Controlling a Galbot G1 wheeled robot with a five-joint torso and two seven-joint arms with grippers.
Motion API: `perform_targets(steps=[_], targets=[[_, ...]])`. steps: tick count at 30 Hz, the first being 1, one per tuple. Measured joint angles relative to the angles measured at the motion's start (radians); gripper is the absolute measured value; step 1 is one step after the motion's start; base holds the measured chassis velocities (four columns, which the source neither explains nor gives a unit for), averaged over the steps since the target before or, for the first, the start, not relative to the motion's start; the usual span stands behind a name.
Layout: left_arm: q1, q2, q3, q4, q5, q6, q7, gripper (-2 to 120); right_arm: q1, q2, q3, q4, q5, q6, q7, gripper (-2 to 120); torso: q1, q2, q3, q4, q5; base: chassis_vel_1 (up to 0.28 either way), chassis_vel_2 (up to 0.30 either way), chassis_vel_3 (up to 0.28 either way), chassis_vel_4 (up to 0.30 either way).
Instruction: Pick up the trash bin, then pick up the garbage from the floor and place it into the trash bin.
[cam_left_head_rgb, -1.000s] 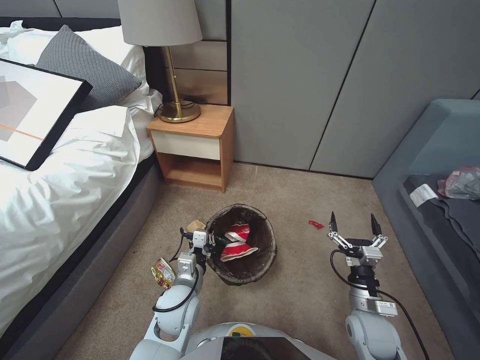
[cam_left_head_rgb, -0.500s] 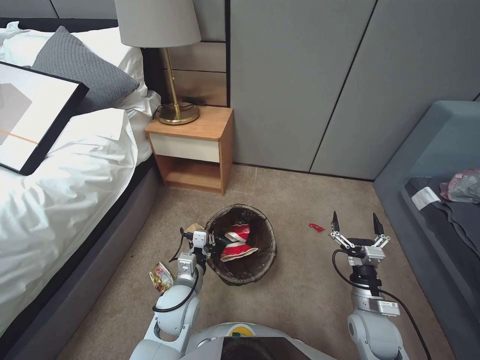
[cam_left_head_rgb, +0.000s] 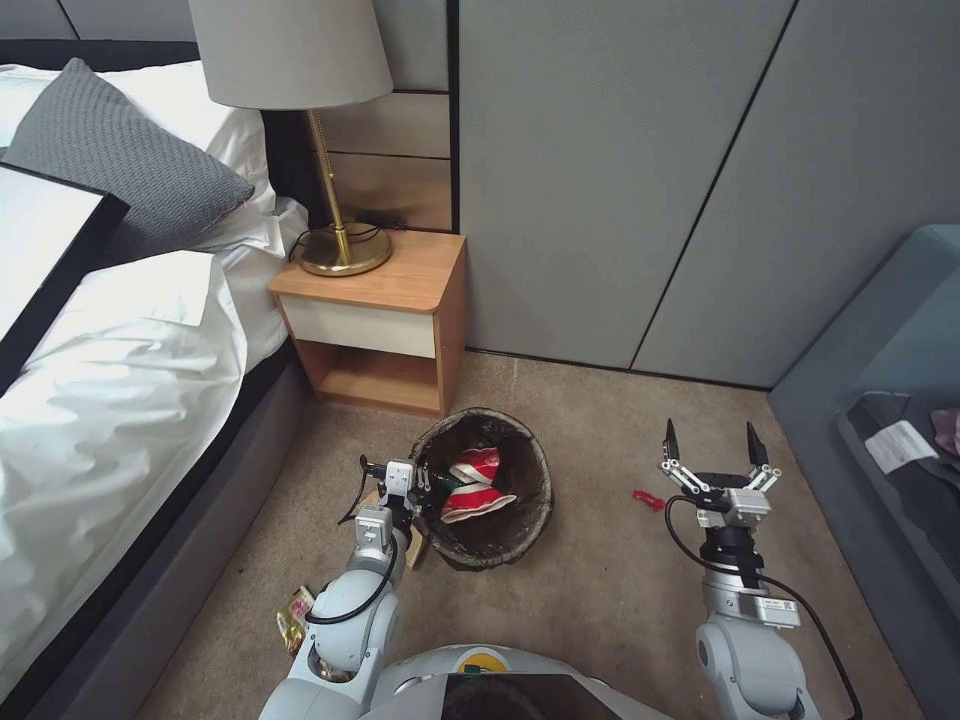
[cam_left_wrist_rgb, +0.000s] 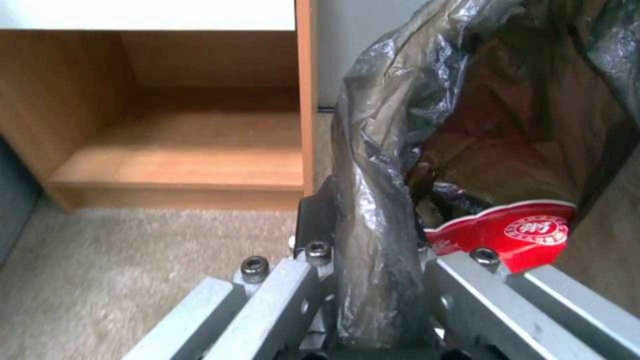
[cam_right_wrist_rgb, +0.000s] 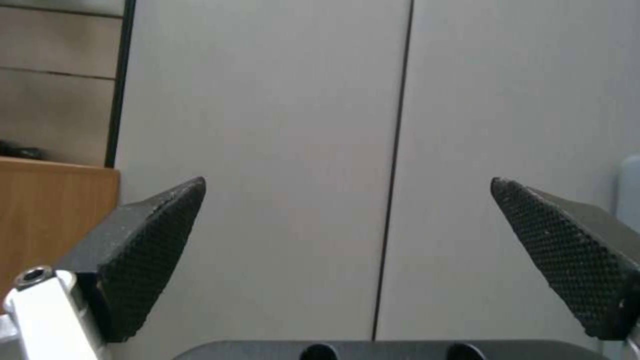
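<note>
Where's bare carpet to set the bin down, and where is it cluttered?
Free: the carpet between the trash bin, held at its rim by the left hand, and the open right hand, except one red scrap. Crowded: the bed side, with a brown scrap and wrapper.

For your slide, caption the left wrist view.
Left gripper clamps the trash bin rim beside the nightstand.

I drove the base forward, so the nightstand (cam_left_head_rgb: 375, 325) and bed (cam_left_head_rgb: 120, 400) loomed closer. The red scrap (cam_left_head_rgb: 648, 499) and the snack wrapper (cam_left_head_rgb: 295, 618) now lie nearer to me.
</note>
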Motion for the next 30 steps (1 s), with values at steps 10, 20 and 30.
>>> perform_targets(steps=[10, 20, 30], targets=[[0.0, 0.0, 0.0, 0.0, 0.0, 0.0, 0.0, 0, 0.032, -0.008, 0.015, -0.032, -0.091, 0.075, 0.032, 100, 0.0, 0.0, 0.0, 0.0002, 0.0001, -0.048, 0.069, 0.063, -0.057], [0.0, 0.0, 0.0, 0.0, 0.0, 0.0, 0.0, 0, 0.031, -0.019, 0.038, -0.02, -0.081, -0.006, -0.007, 100, 0.0, 0.0, 0.0, 0.0002, 0.0001, 0.0, 0.0, 0.0, 0.0], [0.0, 0.0, 0.0, 0.0, 0.0, 0.0, 0.0, 0, 0.028, -0.04, 0.054, -0.01, -0.06, -0.109, -0.06, 100, 0.0, 0.0, 0.0, 0.0002, 0.0, 0.0, 0.0, 0.0, 0.0]])
